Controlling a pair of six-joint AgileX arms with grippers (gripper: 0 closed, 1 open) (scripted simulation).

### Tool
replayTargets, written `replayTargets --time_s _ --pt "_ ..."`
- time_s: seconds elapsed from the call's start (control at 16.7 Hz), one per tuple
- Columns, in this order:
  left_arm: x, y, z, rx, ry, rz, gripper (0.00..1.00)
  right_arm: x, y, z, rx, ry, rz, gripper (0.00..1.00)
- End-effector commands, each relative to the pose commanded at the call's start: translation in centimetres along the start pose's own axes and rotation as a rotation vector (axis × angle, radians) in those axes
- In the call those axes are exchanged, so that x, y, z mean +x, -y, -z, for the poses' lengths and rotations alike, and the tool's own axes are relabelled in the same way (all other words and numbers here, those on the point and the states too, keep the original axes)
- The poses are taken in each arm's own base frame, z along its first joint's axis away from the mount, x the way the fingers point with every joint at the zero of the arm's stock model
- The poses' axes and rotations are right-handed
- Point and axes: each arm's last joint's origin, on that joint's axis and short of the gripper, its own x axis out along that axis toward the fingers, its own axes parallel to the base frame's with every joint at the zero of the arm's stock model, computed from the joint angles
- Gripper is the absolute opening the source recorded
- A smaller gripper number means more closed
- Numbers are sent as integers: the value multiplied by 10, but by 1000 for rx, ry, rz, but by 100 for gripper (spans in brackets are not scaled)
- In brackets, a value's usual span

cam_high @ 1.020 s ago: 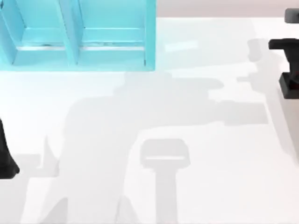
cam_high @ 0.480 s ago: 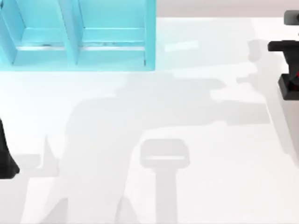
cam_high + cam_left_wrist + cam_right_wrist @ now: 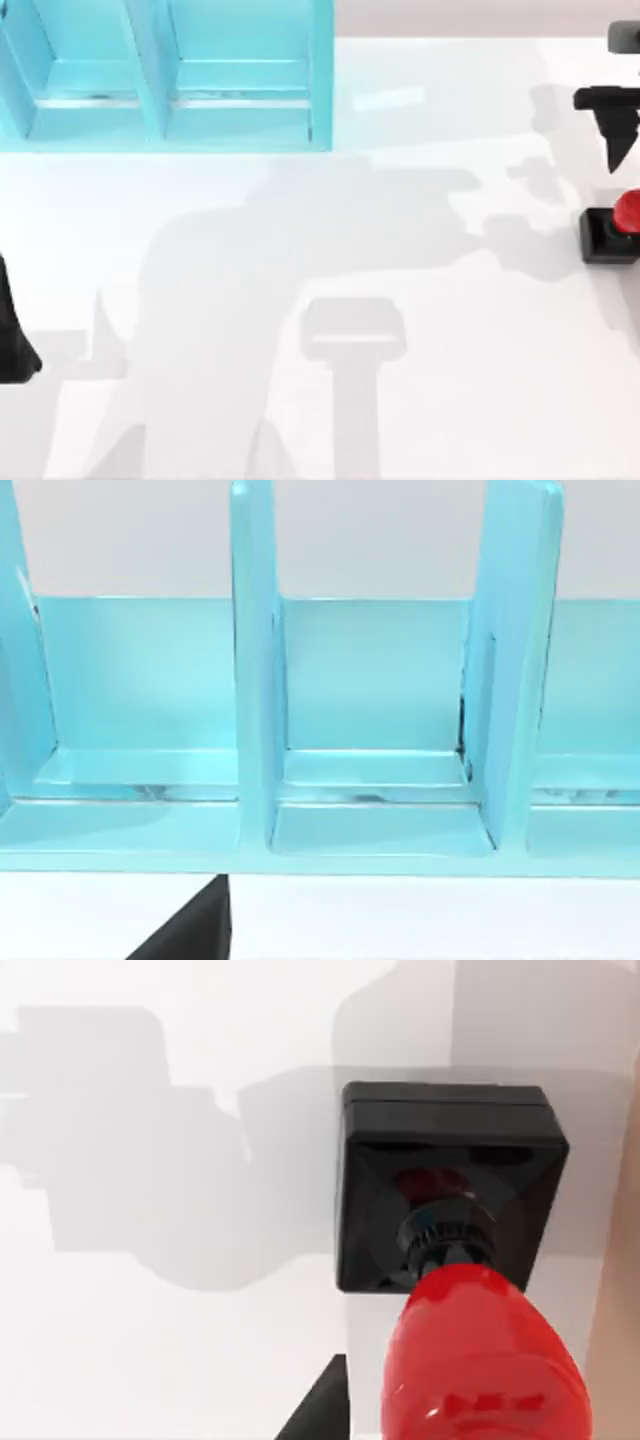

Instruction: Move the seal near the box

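Top view | seal (image 3: 612, 232) at table's (image 3: 420, 400) right edge, box (image 3: 170, 75) far left | my right hand (image 3: 617, 135) beside it, fingers can't tell | grip knob low, carry across upright, set near box.

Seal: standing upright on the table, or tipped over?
Upright: the seal sits flat on its black square base on the table, red knob pointing up.

The right arm's tool (image 3: 617, 128) is matte black: a flat crossbar with a part below it that tapers to a dark downward point, and a second black block (image 3: 626, 38) of the same arm just above the crossbar. No screws, cables or markings can be made out on it. The left arm (image 3: 14, 335) is a plain black, flared shape, wider toward its lower end. In the left wrist view a black wedge (image 3: 190, 932) of that arm has the same unmarked finish.
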Motion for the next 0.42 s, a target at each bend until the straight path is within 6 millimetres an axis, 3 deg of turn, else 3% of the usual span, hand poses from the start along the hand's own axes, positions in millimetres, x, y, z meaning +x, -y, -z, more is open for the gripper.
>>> replayTargets --time_s 0.12,0.42 --pt "0 0 0 0 0 0 100 0 0 0 0 0 0 100" --pt "0 0 0 0 0 0 100 0 0 0 0 0 0 100"
